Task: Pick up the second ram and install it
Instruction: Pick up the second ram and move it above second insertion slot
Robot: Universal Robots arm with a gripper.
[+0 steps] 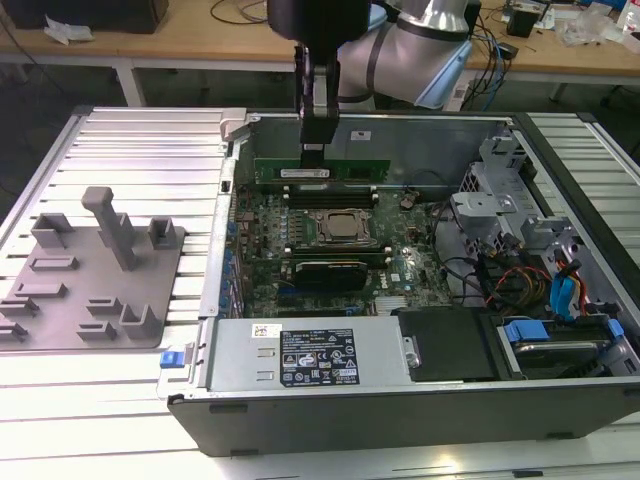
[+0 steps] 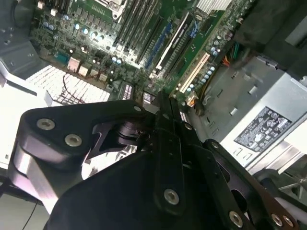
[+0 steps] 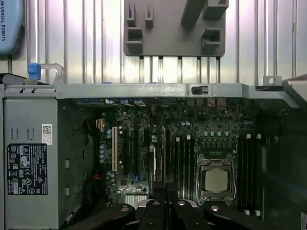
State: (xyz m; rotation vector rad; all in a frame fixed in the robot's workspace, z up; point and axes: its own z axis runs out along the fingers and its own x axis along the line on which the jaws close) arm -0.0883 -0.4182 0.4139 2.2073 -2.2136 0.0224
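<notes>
Gripper narrow, seemingly pinching second ram at upper centre; held edge-down, parallel to memory slots for seating.

The setting was a robotics laboratory or workshop: an open computer chassis and a grey fixture plate lay on a ribbed metal table, with cable-strewn wooden tables behind the robot arm.
</notes>
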